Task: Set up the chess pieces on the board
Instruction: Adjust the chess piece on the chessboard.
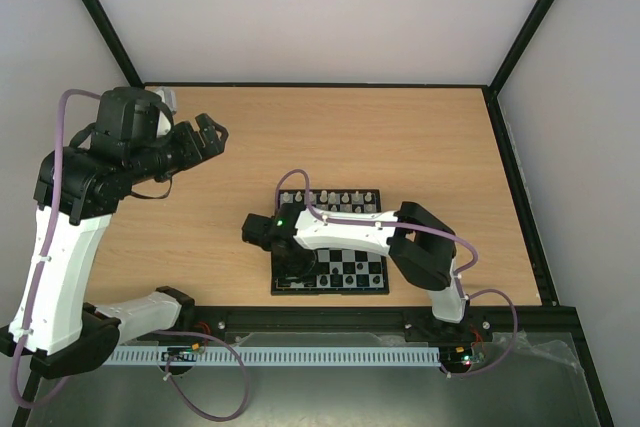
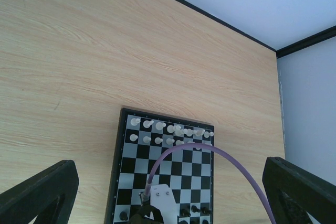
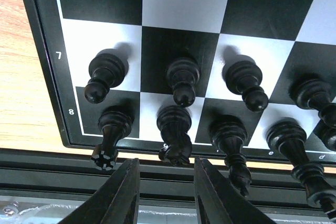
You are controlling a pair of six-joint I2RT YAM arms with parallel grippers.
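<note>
Several black chess pieces (image 3: 182, 80) stand on rows 7 and 8 of the board (image 3: 178, 3). They look light, hard and slick, easily toppled: pinch at the narrow stem. The right claw (image 3: 167, 190) sits narrowly spread, empty, just short of the black knight (image 3: 175, 129); the left claw (image 1: 205, 135) hangs wide.

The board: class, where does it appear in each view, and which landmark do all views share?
Top external: board low centre, partly under the right arm.
Left wrist: bottom centre, cut by the lower edge.
Right wrist: fills most of the frame.
Shared landmark: the wooden table beside the board.
</note>
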